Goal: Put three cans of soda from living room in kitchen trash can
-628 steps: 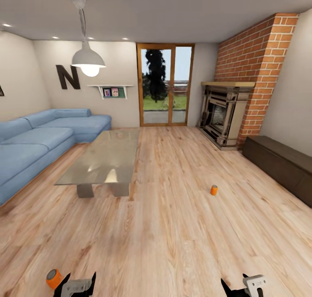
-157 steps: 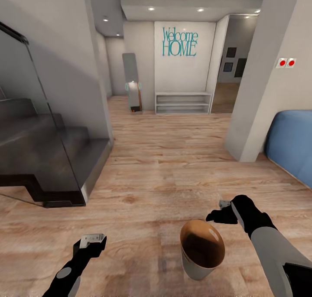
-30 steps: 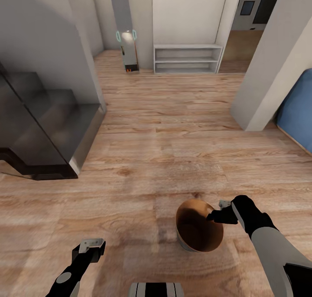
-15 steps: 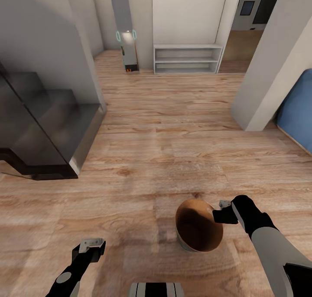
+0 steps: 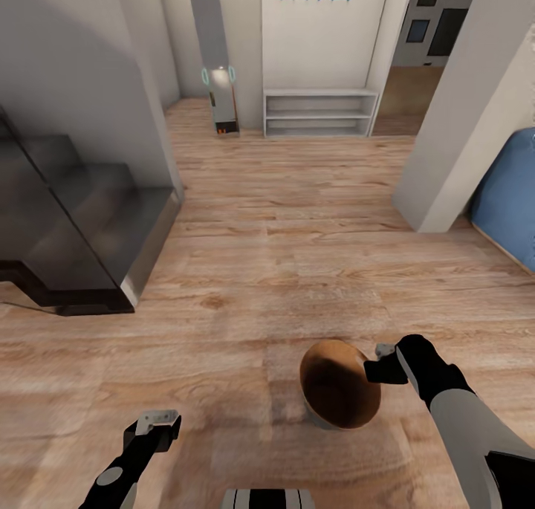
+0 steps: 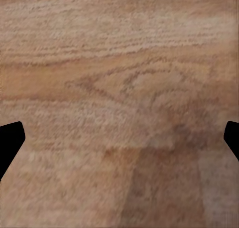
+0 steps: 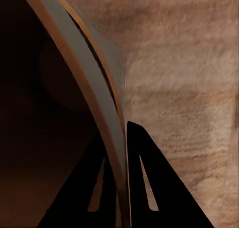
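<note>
The tash can (image 5: 338,390), a round brown bin with a dark inside, sits low in front of me over the wood floor. My right gripper (image 5: 374,371) is shut on its rim at the right side. In the right wrist view the two black fingers (image 7: 144,168) pinch the thin rim wall (image 7: 84,83) between them. Near the lower left of the head view my left gripper (image 5: 152,424) hangs open and empty over bare planks, its fingertips (image 6: 10,140) spread wide. The cans of soda are out of view.
Dark stairs (image 5: 82,227) with a glass rail rise at the left. A white pillar (image 5: 461,122) and a blue sofa edge (image 5: 513,197) stand at the right. A low white shelf (image 5: 319,114) and a tall mirror (image 5: 212,56) line the far wall. Wood floor (image 5: 282,227) stretches ahead.
The whole picture has slid down a little, so the camera has tilted up. The bin and both grippers keep their places relative to me.
</note>
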Tool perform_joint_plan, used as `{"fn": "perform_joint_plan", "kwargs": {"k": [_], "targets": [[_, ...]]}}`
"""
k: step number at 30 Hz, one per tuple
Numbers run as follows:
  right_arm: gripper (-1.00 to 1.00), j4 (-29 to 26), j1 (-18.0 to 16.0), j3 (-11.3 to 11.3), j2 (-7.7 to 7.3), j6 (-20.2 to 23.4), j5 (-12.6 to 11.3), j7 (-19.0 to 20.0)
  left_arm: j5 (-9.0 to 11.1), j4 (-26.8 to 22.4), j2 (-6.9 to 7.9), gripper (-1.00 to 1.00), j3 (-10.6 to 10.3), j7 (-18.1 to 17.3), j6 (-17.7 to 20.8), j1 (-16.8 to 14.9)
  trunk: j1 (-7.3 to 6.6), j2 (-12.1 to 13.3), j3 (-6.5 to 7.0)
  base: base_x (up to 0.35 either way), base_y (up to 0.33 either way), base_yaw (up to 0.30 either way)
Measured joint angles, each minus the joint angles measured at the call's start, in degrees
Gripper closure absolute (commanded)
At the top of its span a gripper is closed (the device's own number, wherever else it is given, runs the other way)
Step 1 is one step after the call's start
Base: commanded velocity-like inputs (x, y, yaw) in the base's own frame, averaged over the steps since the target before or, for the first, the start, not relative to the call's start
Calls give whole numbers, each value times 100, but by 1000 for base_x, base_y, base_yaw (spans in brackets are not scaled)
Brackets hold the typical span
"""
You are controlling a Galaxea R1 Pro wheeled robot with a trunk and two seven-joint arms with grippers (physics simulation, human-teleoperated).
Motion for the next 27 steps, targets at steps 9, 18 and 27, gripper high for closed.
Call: {"fn": "perform_joint_plan", "kwargs": {"k": [9,18,27], "targets": [[100,-3,0,6,16,4,-17,-46,-16,51,-3,-100,-1,0,4,0,-23,12,199,0,0,0],[100,-3,0,11,19,5,-2,-53,-18,52,-3,-100,0,0,4,0,-46,24,399,0,0,0],[100,-3,0,12,19,3,9,-52,-18,52,-7,-100,0,0,4,0,-69,36,598,0,0,0]]}}
